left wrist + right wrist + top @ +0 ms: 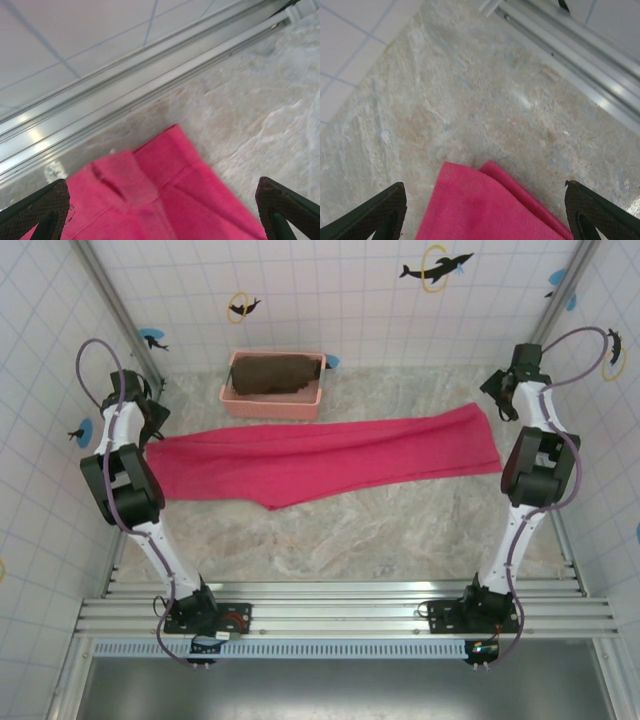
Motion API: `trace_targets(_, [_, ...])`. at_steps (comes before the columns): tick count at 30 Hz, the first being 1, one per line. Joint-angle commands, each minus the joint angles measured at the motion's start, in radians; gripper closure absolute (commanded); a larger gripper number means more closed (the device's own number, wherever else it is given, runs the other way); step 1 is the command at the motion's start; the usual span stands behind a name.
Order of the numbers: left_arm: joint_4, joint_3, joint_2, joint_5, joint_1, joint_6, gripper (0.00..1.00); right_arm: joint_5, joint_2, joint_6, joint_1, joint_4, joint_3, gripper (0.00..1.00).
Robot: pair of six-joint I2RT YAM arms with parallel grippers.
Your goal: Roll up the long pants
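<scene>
Marbled beige worktop, white tiled walls around. Flat across it: long pants. left pincer, right pincer: both spread apart over pants ends, gripping nothing.

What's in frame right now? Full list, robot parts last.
long pants: one, magenta-pink, laid flat across the table from left to right
basket: one, pink, far side near the back wall, just behind the pants
cloth: one, dark brown, inside the basket
table: one, beige marbled, under everything
dolphin stickers: several, dark with blue or yellow rings, on the walls
walls: three, white tiled, back and both sides
rails: several, silver, along the near edge
left tool: one, black, open, over the pants' left end
right tool: one, black, open, over the pants' right end
</scene>
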Motion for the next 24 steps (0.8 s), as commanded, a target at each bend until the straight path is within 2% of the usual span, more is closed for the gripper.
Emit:
trace_targets(1, [-0.021, -0.079, -0.081, -0.003, -0.003, 0.028, 0.03, -0.042, -0.052, -0.009, 0.015, -0.048, -0.074, 0.16])
trace_targets(4, [-0.006, -0.167, -0.134, 0.015, -0.003, 0.043, 0.02, -0.032, -0.08, 0.018, 0.008, -0.092, -0.143, 0.19])
trace_targets(11, [-0.024, -0.297, -0.214, 0.013, -0.003, 0.095, 0.03, -0.004, -0.19, -0.002, -0.001, -0.123, -0.341, 0.34])
trace_targets(19, [-0.029, -0.354, -0.225, 0.017, -0.003, 0.105, 0.03, -0.018, -0.183, -0.003, -0.016, -0.112, -0.402, 0.38])
trace_targets(24, [-0.028, -0.357, -0.223, 0.016, -0.004, 0.112, 0.04, 0.021, -0.194, -0.012, -0.012, -0.141, -0.413, 0.39])
